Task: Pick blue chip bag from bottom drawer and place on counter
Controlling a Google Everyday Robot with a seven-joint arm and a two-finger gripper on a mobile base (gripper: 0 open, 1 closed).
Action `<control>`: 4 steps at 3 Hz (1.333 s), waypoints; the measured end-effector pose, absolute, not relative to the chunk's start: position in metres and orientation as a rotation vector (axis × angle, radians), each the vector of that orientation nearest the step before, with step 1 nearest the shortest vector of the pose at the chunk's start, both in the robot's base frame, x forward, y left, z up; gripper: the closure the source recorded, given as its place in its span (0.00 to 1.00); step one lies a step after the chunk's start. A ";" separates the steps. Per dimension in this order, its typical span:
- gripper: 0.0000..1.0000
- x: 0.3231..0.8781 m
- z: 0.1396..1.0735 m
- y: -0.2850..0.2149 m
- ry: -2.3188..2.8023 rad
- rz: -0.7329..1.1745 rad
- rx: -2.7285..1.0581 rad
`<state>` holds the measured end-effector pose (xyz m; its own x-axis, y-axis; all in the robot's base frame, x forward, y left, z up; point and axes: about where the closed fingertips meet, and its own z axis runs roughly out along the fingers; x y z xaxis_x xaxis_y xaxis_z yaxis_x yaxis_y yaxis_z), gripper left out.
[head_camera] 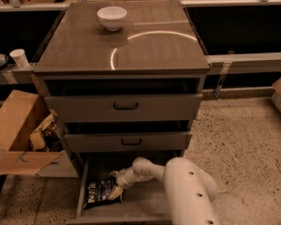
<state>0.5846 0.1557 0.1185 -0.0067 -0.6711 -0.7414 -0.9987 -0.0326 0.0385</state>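
Note:
The blue chip bag lies flat on the floor of the open bottom drawer, toward its left side. My gripper reaches down into the drawer from the white arm at the lower right, with its pale fingertips at the bag's right edge, one above and one below it. The counter is the glossy grey-brown cabinet top above, with a curved light streak across it.
A white bowl stands at the back of the counter. Two shallower drawers with black handles are partly pulled out above the bottom one. An open cardboard box sits on the floor to the left. A paper cup stands on the left bench.

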 end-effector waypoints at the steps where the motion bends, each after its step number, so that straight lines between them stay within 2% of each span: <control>1: 0.50 0.584 0.119 0.157 1.710 0.799 -1.742; 3: 0.96 0.576 0.169 0.129 1.579 0.729 -1.643; 4: 1.00 0.570 0.208 0.104 1.485 0.711 -1.576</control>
